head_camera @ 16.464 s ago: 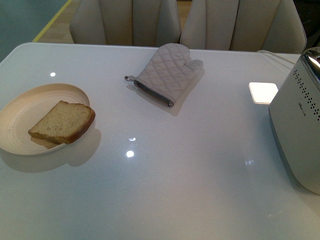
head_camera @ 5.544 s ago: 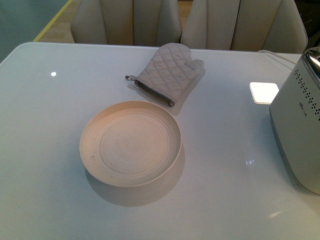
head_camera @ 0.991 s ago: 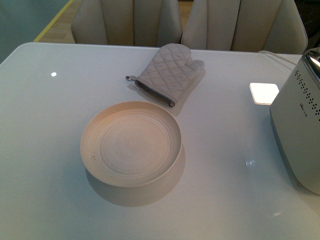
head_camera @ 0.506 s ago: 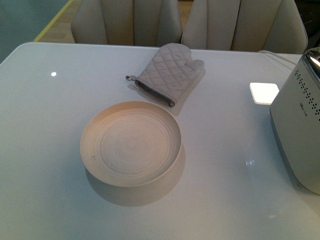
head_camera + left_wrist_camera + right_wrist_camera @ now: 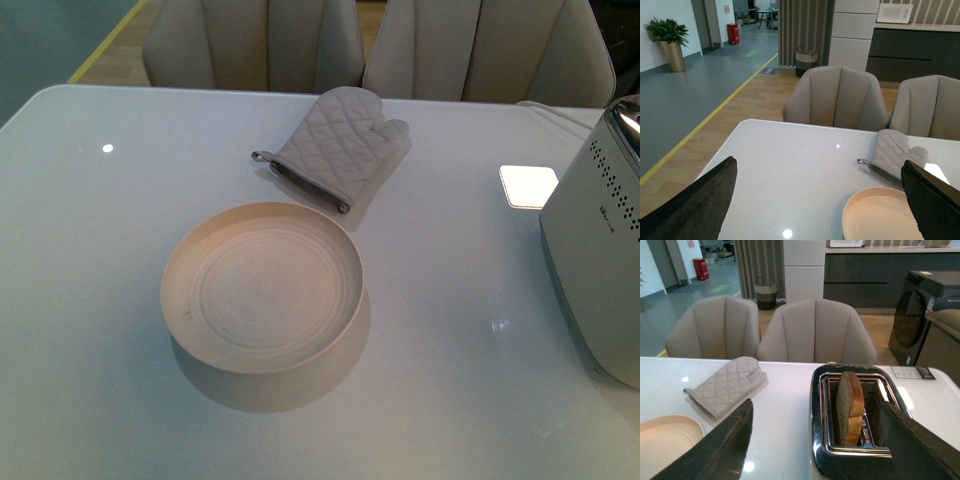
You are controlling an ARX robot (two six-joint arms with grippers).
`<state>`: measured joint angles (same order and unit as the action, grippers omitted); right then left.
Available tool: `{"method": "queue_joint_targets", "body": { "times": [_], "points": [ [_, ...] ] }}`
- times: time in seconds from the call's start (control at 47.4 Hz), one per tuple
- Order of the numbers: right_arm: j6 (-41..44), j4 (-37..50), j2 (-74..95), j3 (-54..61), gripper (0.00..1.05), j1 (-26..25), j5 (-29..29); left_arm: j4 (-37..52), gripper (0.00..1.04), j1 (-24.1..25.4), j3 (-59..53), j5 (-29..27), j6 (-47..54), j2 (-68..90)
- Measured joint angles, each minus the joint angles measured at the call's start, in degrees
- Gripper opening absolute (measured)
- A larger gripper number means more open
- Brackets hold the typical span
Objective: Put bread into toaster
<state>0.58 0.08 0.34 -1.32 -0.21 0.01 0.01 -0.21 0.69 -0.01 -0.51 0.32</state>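
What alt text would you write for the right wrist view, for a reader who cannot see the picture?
A slice of bread stands upright in a slot of the shiny-topped toaster on a white table. The open right hand frames the view with two dark fingers. An oven mitt, part of a beige plate and two chairs lie beyond.

Front view: high, looking down on the table [image 5: 120, 400]; toaster [image 5: 600, 260] cut at right edge. Left wrist view: low, level, above the table's left side, facing the chairs [image 5: 837, 97]. Right wrist view: close above the toaster's slots, same facing. All three share the plate [image 5: 262, 286] and mitt [image 5: 340, 145].
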Motion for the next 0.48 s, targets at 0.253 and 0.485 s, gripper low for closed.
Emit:
{"method": "queue_joint_targets", "body": {
  "times": [0.253,0.485],
  "points": [
    [-0.1,0.0,0.0,0.0,0.96,0.0,0.0,0.0,0.98,0.0,0.0,0.0,0.0,0.0],
    [-0.1,0.0,0.0,0.0,0.96,0.0,0.0,0.0,0.98,0.0,0.0,0.0,0.0,0.0]
  ]
}}
